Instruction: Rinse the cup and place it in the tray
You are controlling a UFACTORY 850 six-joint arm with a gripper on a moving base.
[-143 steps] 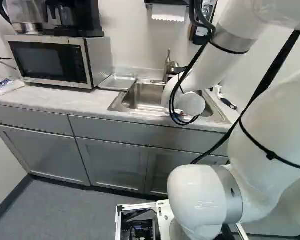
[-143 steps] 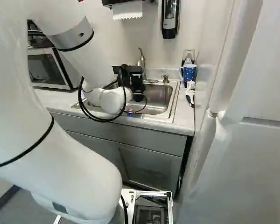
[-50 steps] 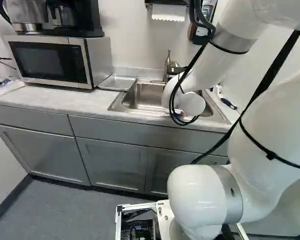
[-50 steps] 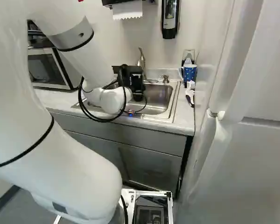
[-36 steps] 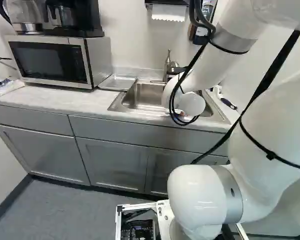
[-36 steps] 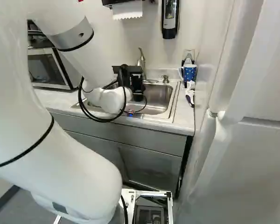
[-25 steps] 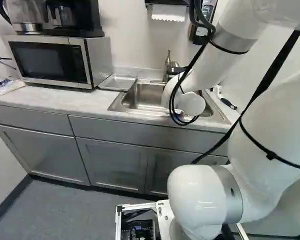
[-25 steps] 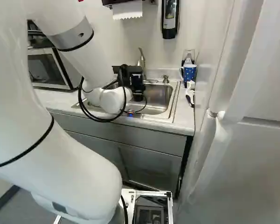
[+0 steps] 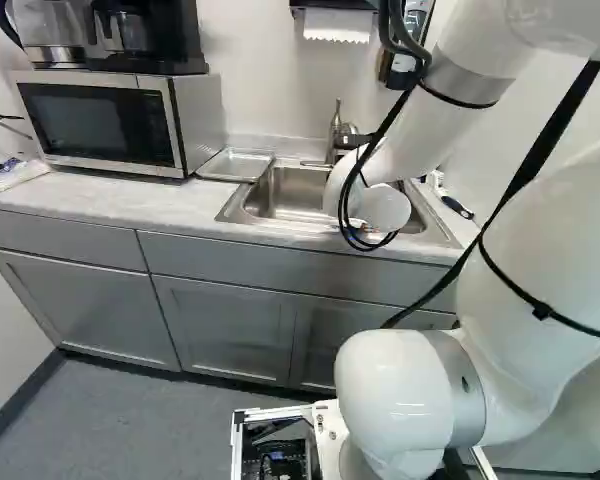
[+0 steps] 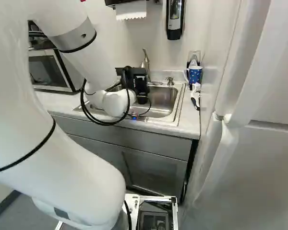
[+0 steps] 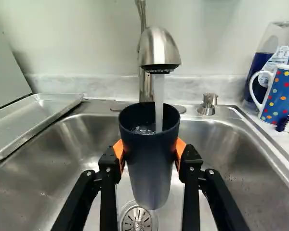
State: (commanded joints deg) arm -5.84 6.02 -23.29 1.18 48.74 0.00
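Holding cup (image 11: 148, 168), water (image 11: 159, 101) in wrist view only

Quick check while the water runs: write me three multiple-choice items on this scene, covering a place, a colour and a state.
1. Where is the shallow silver metal tray?
A) Between the boxy silver microwave and the metal sink
B) On top of the microwave
C) Inside the sink

2. What is the main colour of the dotted, handled mug?
A) Red
B) White
C) Blue

3. What is the curved metal faucet doing?
A) It is off
B) Running into the tall dark tapered cup
C) Running outside the cup

Key:
1 A: the left base view shows it between them.
2 C: blue shows around its dots.
3 B: the stream enters the cup's mouth.
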